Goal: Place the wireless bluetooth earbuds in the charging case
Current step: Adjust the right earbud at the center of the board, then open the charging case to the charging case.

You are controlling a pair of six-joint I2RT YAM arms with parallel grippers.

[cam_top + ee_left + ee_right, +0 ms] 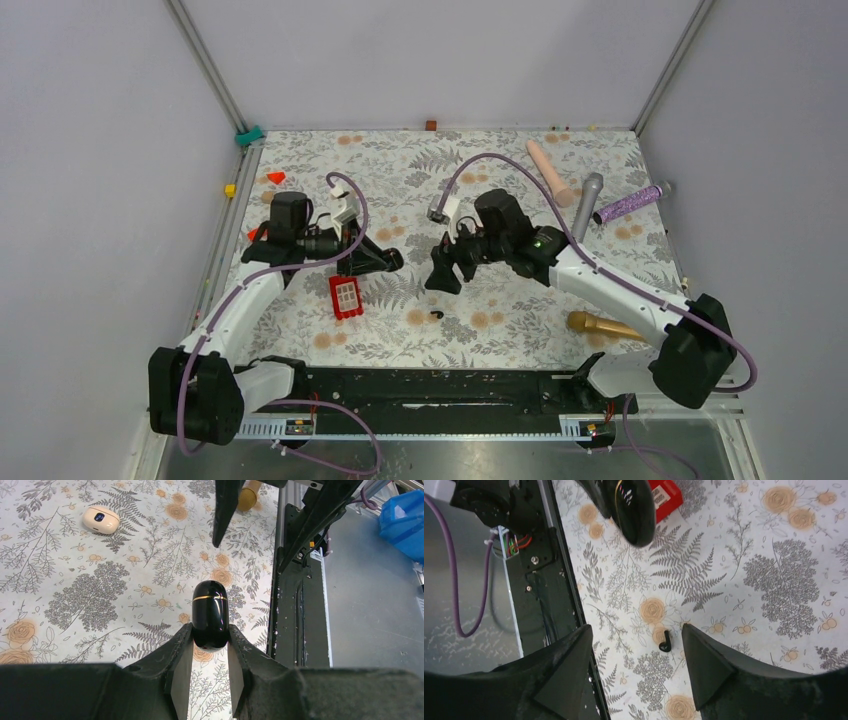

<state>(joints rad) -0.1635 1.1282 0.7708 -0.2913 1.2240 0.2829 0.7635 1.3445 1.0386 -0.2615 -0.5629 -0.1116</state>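
My left gripper (387, 261) (210, 630) is shut on a glossy black charging case (210, 611) with a gold seam line and holds it above the floral cloth. The case looks closed. It also shows at the top of the right wrist view (634, 510). One tiny black earbud (665, 641) (435, 313) lies on the cloth. My right gripper (441, 279) (636, 630) is open and empty above it, and the earbud sits between the fingertips in the right wrist view. A second earbud is not in view.
A red block (346, 296) (666, 495) lies beside the left gripper. A cream case (100, 519) lies further off. A pink rod (548, 170), a grey microphone (587, 200), a purple stick (630, 203) and a gold item (600, 324) lie right. The black rail (430, 385) runs along the near edge.
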